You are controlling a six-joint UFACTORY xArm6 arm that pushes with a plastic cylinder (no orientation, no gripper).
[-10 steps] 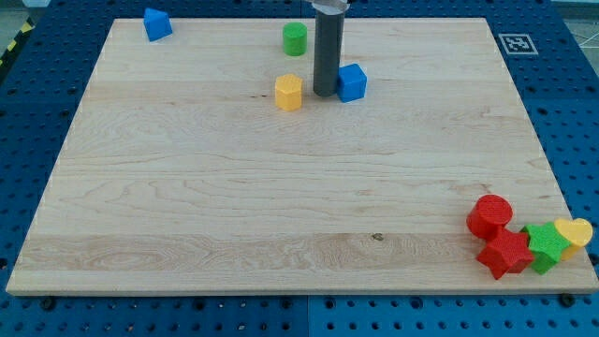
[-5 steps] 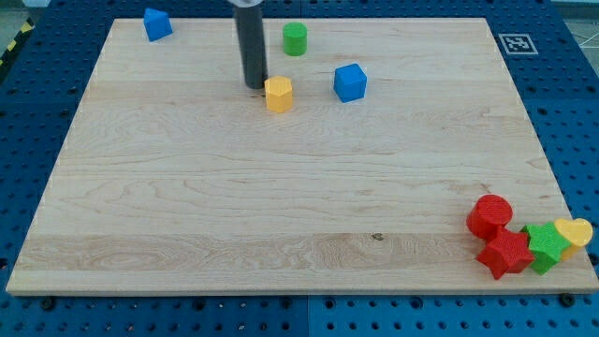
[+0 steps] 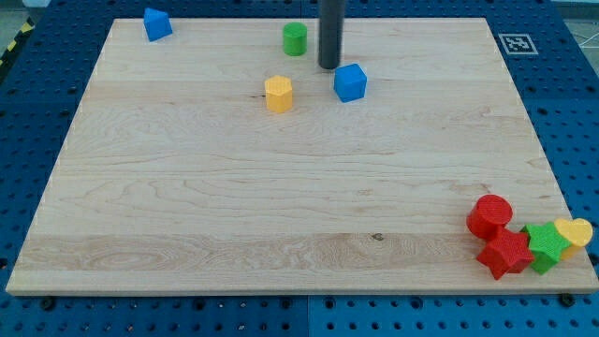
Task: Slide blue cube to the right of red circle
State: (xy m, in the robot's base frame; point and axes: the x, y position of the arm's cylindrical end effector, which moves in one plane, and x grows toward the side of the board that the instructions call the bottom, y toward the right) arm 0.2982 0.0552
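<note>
The blue cube (image 3: 350,82) sits in the upper middle of the wooden board (image 3: 187,206). My tip (image 3: 328,66) stands just up and left of the cube, close to its top left corner. The red circle (image 3: 489,215) lies at the board's lower right, far from the cube. It is bunched with a red star (image 3: 505,253), a green star (image 3: 546,247) and a yellow heart (image 3: 575,231).
A yellow hexagon (image 3: 278,95) lies left of the blue cube. A green cylinder (image 3: 295,38) stands near the top edge, left of my rod. Another blue block (image 3: 156,23) sits at the top left corner. A marker tag (image 3: 516,43) lies beyond the top right corner.
My tip went from the cube's left side over to the yellow hexagon, nudging it slightly left, then came back right to the cube's upper left. The blue cube has not moved.
</note>
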